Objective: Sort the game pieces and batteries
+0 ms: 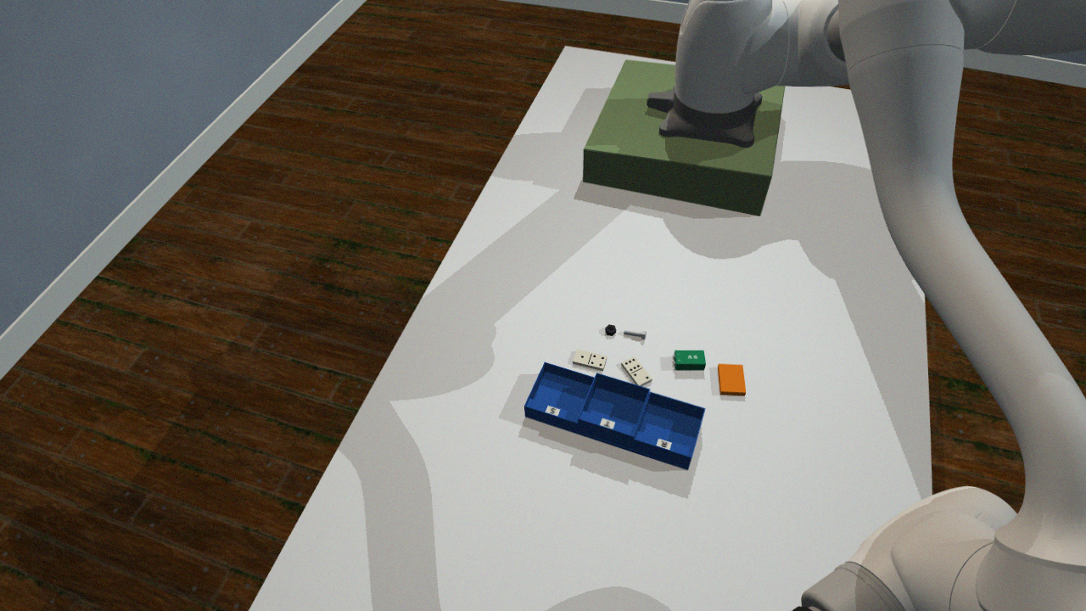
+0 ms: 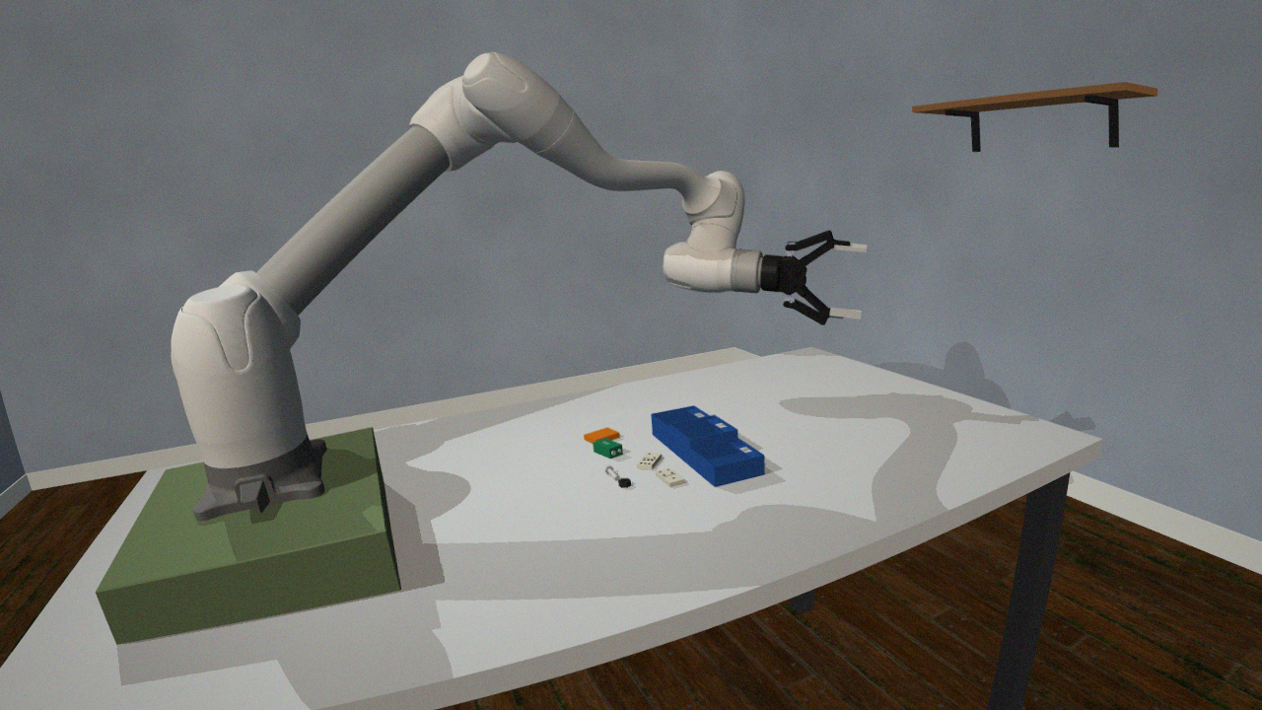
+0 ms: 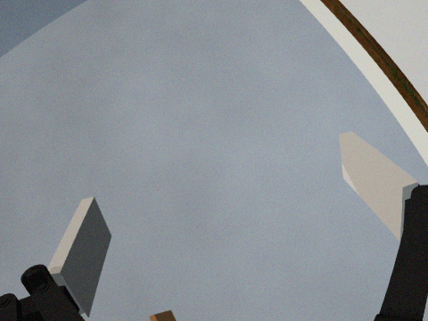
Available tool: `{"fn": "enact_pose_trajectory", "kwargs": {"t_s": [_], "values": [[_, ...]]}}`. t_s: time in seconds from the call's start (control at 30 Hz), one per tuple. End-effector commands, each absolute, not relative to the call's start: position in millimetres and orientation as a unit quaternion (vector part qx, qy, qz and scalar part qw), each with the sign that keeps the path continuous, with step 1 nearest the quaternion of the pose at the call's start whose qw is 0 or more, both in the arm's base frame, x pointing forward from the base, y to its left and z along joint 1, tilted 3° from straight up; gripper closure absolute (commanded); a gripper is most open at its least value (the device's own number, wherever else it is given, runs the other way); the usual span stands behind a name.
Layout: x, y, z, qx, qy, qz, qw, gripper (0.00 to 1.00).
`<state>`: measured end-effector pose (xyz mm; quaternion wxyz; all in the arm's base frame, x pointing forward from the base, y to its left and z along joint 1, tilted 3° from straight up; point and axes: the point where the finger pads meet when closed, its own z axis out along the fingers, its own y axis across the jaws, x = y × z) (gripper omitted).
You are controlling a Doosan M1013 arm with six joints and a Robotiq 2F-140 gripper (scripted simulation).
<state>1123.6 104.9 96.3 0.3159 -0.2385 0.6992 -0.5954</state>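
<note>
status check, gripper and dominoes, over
Gripper open, empty, high above table. Both dominoes beside blue bins, untouched. Nothing blocking.

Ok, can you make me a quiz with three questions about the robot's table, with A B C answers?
1. Where are the two dominoes?
A. Inside the blue bins
B. On the table beside the blue bins
C. On the green base

2. How many compartments does the blue bin tray have?
A. Two
B. Three
C. Five

3. How is the gripper?
A. Open and holding nothing, high above the table
B. Shut on a domino
C. Resting in a bin

Answers:
1 B, both lie on the white table just behind the tray.
2 B, two dividers split it into three.
3 A, its fingers stand wide apart in the air.
</note>
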Motion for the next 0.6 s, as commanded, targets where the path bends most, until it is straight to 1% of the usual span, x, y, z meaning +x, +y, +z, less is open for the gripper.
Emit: {"fn": "enact_pose_trajectory", "kwargs": {"t_s": [0.0,0.1,0.27,0.5,0.57], "values": [[1123,106,101,-0.284,0.689,-0.584,0.322,0.95],[1135,110,108,-0.286,0.689,-0.583,0.322,0.95],[1149,124,128,-0.380,0.660,-0.559,0.329,0.95],[1150,138,141,-0.447,0.633,-0.540,0.328,0.95],[1145,146,146,-0.495,0.611,-0.525,0.326,0.95]]}}
